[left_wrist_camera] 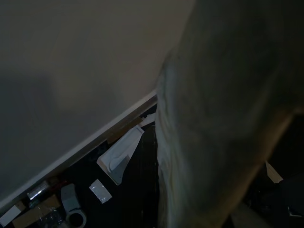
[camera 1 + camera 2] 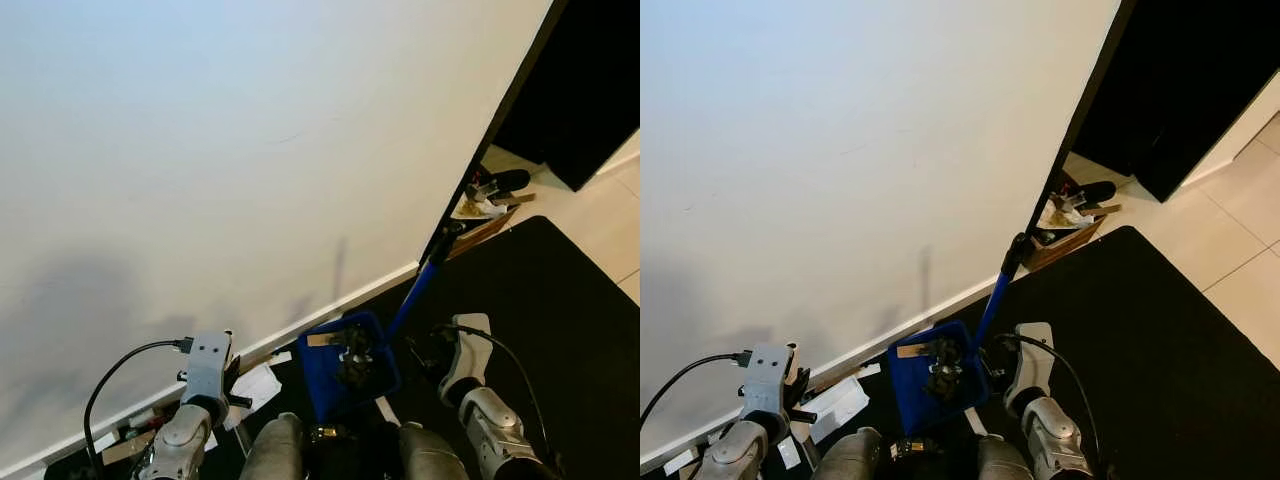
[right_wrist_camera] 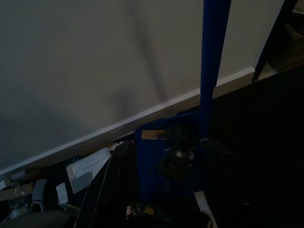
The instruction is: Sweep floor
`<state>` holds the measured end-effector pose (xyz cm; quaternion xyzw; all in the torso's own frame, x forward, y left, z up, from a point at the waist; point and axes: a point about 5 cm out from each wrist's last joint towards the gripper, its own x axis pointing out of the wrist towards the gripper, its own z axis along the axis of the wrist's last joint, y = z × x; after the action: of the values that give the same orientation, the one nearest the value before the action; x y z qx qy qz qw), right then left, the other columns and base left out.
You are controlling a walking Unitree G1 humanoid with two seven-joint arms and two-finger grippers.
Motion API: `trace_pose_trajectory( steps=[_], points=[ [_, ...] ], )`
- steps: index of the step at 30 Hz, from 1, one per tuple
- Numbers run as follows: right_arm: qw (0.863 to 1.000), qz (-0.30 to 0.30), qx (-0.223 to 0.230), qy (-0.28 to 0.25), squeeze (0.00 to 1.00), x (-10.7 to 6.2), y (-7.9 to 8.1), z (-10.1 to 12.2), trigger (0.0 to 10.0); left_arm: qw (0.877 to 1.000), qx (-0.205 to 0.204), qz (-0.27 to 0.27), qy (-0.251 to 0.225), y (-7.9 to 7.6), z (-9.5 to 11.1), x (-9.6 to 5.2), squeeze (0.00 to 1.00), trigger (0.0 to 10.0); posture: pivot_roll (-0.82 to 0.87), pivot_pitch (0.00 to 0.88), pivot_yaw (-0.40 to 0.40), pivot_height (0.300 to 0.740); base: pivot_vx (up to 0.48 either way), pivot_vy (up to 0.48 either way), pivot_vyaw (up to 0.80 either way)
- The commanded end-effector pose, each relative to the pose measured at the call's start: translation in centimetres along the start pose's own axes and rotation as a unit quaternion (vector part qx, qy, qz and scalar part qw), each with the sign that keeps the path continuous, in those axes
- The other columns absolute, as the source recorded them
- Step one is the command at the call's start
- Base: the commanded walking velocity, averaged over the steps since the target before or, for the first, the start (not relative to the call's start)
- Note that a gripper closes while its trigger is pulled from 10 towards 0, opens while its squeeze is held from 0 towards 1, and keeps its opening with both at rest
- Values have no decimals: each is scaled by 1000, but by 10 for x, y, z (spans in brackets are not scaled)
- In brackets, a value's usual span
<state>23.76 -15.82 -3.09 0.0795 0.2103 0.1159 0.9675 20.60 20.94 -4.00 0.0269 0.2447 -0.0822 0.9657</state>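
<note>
Standing on the black mat [image 2: 560, 300] close against the white wall [image 2: 250, 150], presumably to work the edge along the baseboard. Blue dustpan [image 2: 345, 365] upright just ahead of the legs, debris gathered inside, long handle [image 2: 415, 290] leaning up toward the wall corner, likely kept vertical so nothing spills. Right gripper [image 2: 440, 350] just beside the handle and left gripper [image 2: 215, 375] near paper scraps [image 2: 255, 385] by the baseboard, its fingers open.

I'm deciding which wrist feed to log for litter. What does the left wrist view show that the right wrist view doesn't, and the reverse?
Left wrist view: a large blurred pale shape very close to the lens. Right wrist view: the blue dustpan with dark debris inside, and its upright blue handle. Both share the white wall, the white baseboard and a white flat packet lying beside it.
</note>
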Motion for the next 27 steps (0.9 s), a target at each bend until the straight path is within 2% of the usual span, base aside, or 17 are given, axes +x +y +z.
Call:
trace_pose_trajectory(
  steps=[1,27],
  points=[
    [1000,-6,3,10,0,-4,-4,-5,10000,1000,-15,-16,8,-14,-7,0,0,10000,78,154,-26,740,0,0,0],
    [1000,-6,4,10,0,-4,-4,-5,10000,1000,-15,-16,8,-14,-7,0,0,10000,78,153,-26,740,0,0,0]
  ],
)
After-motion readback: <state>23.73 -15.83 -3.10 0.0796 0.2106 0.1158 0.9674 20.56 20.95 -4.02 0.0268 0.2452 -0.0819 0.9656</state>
